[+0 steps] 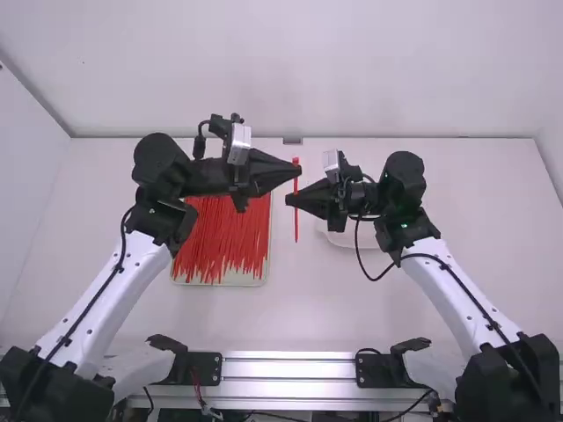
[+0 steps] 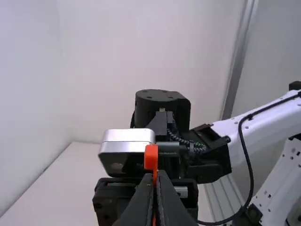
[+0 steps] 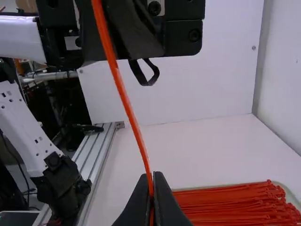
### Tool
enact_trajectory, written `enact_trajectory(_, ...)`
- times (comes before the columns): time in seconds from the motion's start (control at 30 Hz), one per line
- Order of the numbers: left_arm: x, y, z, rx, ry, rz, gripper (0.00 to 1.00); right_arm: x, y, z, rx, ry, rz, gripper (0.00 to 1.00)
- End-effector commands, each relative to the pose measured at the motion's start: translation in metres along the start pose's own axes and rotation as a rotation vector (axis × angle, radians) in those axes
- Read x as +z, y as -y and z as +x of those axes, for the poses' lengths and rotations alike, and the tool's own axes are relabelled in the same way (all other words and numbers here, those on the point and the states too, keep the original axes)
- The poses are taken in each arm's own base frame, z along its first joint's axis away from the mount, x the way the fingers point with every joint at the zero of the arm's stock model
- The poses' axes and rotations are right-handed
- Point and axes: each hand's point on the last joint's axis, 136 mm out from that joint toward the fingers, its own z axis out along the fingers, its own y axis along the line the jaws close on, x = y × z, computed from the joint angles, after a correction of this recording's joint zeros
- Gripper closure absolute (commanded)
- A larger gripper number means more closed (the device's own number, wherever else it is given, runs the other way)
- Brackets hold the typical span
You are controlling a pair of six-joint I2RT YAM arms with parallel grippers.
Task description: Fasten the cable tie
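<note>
White table (image 1: pixel 396 290), boxed in by plain white walls (image 1: pixel 290 61) on three sides. An aluminium rail (image 1: pixel 290 360) runs along the near edge, between the two arm bases.

Left of centre on the table: a pale tray (image 1: pixel 220 282) carrying a dense bundle of red spare ties (image 1: pixel 222 237), laid roughly parallel. The left arm passes over the upper part of it.

Both arms are raised above the table and meet just right of the tray, tips pointing at each other. One red cable tie (image 1: pixel 296 220) is held between them, off the surface, straight and not looped.

Left gripper (image 1: pixel 297 170): jaws pressed together on the tie just below its head. In the left wrist view the blocky head of the tie (image 2: pixel 151 157) stands out beyond the fingertips (image 2: pixel 162 197).

Right gripper (image 1: pixel 290 200): jaws pinched on the strap about midway. In the right wrist view the strap (image 3: pixel 124 99) rises from between its fingers (image 3: pixel 162 202) up to the left gripper. The free tail hangs below the right gripper in the high view.
</note>
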Motion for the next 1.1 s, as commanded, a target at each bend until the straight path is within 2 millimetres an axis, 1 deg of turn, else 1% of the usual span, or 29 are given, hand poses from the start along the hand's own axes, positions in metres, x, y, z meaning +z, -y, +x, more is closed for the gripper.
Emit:
enact_trajectory(0.0,0.005,0.003,-0.005,0.015,0.004,0.029,0.98,0.000,0.000,-0.013,-0.030,0.010,-0.008,1.00)
enact_trajectory(0.2,0.005,-0.004,-0.006,0.004,0.015,-0.007,0.98,0.000,0.000,-0.013,-0.026,0.009,-0.007,1.00)
enact_trajectory(0.3,0.002,-0.008,-0.009,0.016,0.019,-0.021,0.98,0.000,0.001,-0.012,-0.022,0.009,-0.005,0.87)
enact_trajectory(0.33,-0.001,-0.015,-0.011,0.015,0.027,-0.059,0.98,-0.002,0.002,-0.012,-0.019,0.008,0.002,0.76)
enact_trajectory(0.37,-0.002,-0.019,-0.012,0.008,0.030,-0.082,0.98,-0.003,0.003,-0.012,-0.016,0.008,0.005,0.72)
enact_trajectory(0.4,-0.004,-0.025,-0.014,0.002,0.038,-0.108,0.98,-0.003,0.004,-0.011,-0.013,0.005,0.008,0.56)
enact_trajectory(0.43,-0.006,-0.029,-0.015,-0.003,0.044,-0.130,0.98,-0.005,0.005,-0.009,-0.029,0.003,0.014,0.01)
enact_trajectory(0.6,-0.016,-0.045,-0.019,-0.012,0.063,-0.211,0.98,-0.013,0.013,0.000,-0.050,-0.017,0.044,0.01)
enact_trajectory(0.73,-0.020,-0.059,-0.016,-0.019,0.068,-0.253,0.98,-0.021,0.018,0.005,-0.055,-0.027,0.067,0.01)
enact_trajectory(0.83,-0.022,-0.082,-0.007,-0.065,0.073,-0.322,0.98,-0.023,0.019,0.005,-0.054,-0.027,0.065,0.01)
enact_trajectory(0.87,-0.021,-0.083,-0.007,-0.070,0.072,-0.324,0.98,-0.023,0.018,0.005,-0.055,-0.027,0.064,0.01)
enact_trajectory(0.97,-0.021,-0.113,0.005,-0.140,0.056,-0.348,0.98,-0.024,0.013,0.004,-0.106,-0.025,0.032,0.01)
enact_trajectory(1.0,-0.021,-0.115,0.006,-0.144,0.055,-0.349,0.98,-0.024,0.013,0.004,-0.110,-0.025,0.032,0.01)
enact_trajectory(1.03,-0.020,-0.127,0.011,-0.174,0.042,-0.353,0.98,-0.023,0.011,0.004,-0.135,-0.024,0.021,0.01)
enact_trajectory(1.07,-0.019,-0.135,0.015,-0.193,0.028,-0.348,0.98,-0.023,0.008,0.004,-0.157,-0.023,0.002,0.01)
